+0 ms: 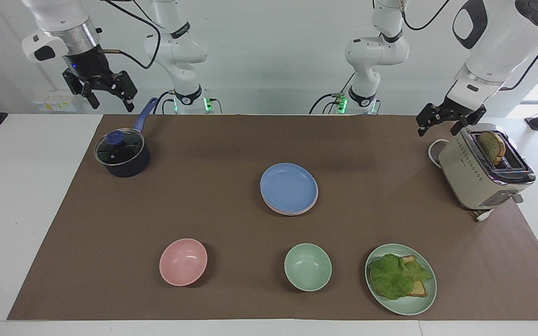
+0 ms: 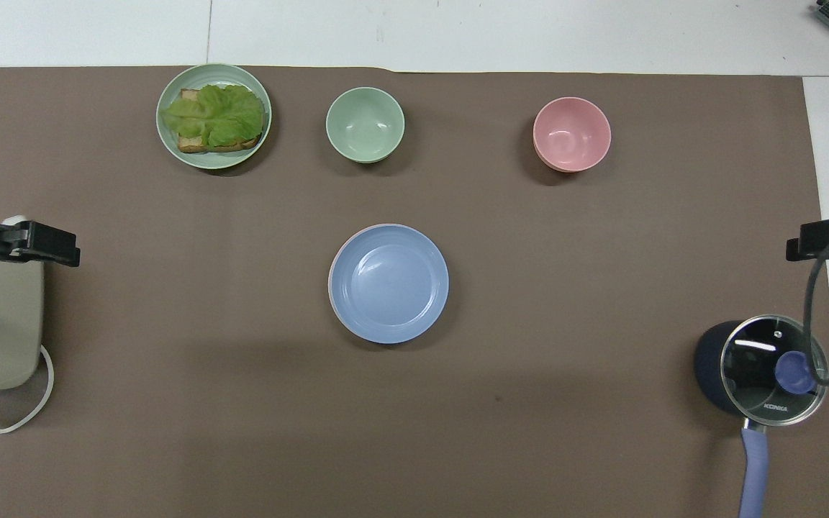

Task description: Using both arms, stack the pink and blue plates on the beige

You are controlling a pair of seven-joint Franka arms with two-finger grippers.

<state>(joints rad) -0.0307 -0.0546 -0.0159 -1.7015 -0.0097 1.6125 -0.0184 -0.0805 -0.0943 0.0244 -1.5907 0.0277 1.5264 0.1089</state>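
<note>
The blue plate [image 1: 289, 187] [image 2: 388, 283] lies on top of a stack in the middle of the brown mat. A thin pink plate rim [image 1: 292, 213] [image 2: 330, 277] shows right under it. The beige plate is hidden. My right gripper [image 1: 111, 102] [image 2: 821, 246] hangs open and empty, high over the table's edge beside the pot. My left gripper [image 1: 442, 127] [image 2: 51, 248] hangs open and empty over the toaster's end farther from the robots. Both grippers are well apart from the stack.
A dark pot with a glass lid [image 1: 122, 154] stands at the right arm's end. A toaster holding bread [image 1: 484, 170] stands at the left arm's end. Farther from the robots sit a pink bowl [image 1: 183, 261], a green bowl [image 1: 307, 266] and a mint plate [image 1: 409, 309] with lettuce and bread.
</note>
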